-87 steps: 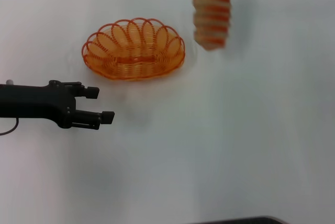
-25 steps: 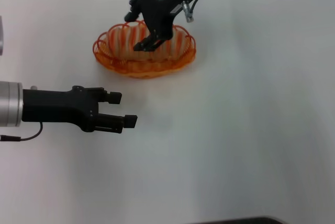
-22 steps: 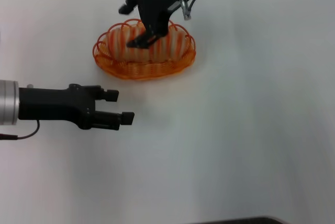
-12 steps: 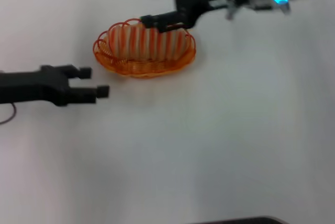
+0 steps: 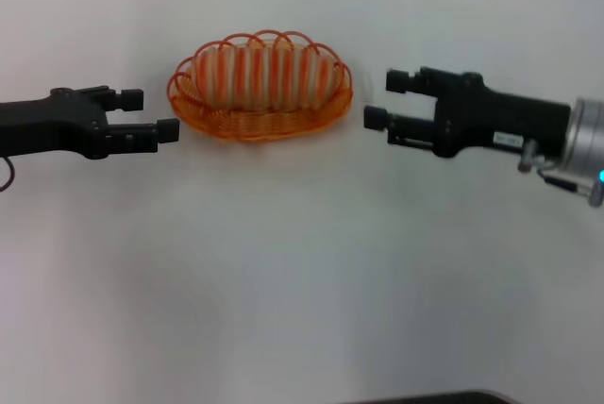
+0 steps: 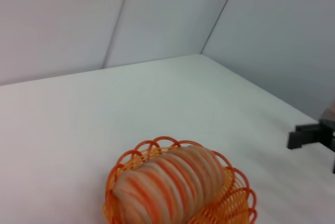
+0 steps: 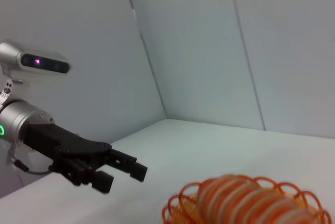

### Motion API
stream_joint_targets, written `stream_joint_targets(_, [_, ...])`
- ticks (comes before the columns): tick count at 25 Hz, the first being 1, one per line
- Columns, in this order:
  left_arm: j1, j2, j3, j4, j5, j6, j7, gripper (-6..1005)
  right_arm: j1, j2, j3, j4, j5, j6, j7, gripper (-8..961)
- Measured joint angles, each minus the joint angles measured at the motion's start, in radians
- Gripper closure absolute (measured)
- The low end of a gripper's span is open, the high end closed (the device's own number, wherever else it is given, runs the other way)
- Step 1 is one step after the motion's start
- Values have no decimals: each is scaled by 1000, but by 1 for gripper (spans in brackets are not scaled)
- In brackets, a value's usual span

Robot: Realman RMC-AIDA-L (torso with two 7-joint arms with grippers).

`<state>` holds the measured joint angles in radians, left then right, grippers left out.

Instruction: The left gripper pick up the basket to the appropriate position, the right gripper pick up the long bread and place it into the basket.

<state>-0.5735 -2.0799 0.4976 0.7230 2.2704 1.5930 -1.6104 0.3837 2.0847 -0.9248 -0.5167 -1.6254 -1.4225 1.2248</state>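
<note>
Orange oval wire basket [image 5: 261, 85] holding striped tan long loaf [image 5: 260, 74] is the only obstacle on white tabletop [image 5: 302, 272]. Black left gripper [image 5: 142, 116] and label-bearing black right gripper [image 5: 385, 98], both open, flank it; narrow gaps each side.

The basket [image 6: 238, 203] and long bread [image 6: 167, 190] are cropped by both wrist views' edges.

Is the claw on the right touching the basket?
Apart. In the head view, bare white table shows between the right claw and the basket rim.
</note>
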Motion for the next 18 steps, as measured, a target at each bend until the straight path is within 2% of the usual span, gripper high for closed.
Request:
stream_joint_targets(5, [8, -17, 0, -3, 0, -20, 26, 112, 12, -1, 18, 54, 2, 13, -40, 218])
stream_joint_targets(11, [8, -17, -3, -4, 0, -22, 25, 112, 49, -3, 9, 79, -11, 32, -46, 218])
stream_joint_targets(18, [2, -16, -6, -4, -1, -19, 24, 111, 61, -3, 5, 82, -12, 34, -46, 218])
